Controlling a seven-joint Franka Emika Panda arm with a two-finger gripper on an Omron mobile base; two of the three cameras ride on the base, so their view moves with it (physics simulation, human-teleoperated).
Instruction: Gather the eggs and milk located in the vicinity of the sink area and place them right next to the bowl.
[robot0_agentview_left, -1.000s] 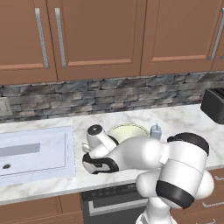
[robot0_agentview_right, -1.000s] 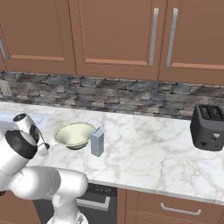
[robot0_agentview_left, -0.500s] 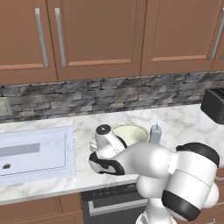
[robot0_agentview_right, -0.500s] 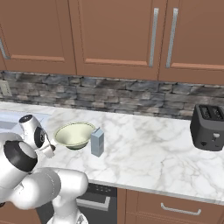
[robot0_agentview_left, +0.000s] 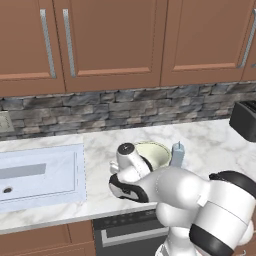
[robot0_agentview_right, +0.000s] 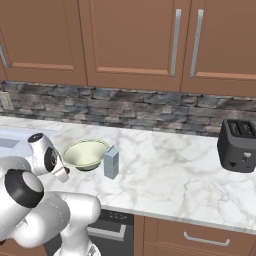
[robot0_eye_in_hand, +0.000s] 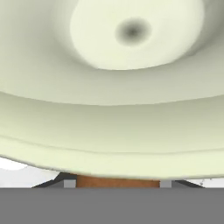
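Bowl (robot0_agentview_left: 156, 153) near rim hidden behind arm; toaster (robot0_agentview_left: 244, 120) cut by right edge — sink (robot0_agentview_left: 35, 172) cut left.

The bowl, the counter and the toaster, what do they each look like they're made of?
The bowl looks like glazed ceramic: smooth pale cream-green with soft shading, though plastic is possible. The counter looks like polished marble: white with grey veins. The toaster looks like dark metal or plastic, matte black; the rendering leaves it open.

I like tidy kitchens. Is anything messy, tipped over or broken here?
Nothing stands out. The bowl sits level on the counter, the milk stands upright beside it, the toaster is upright, and there is no spill.
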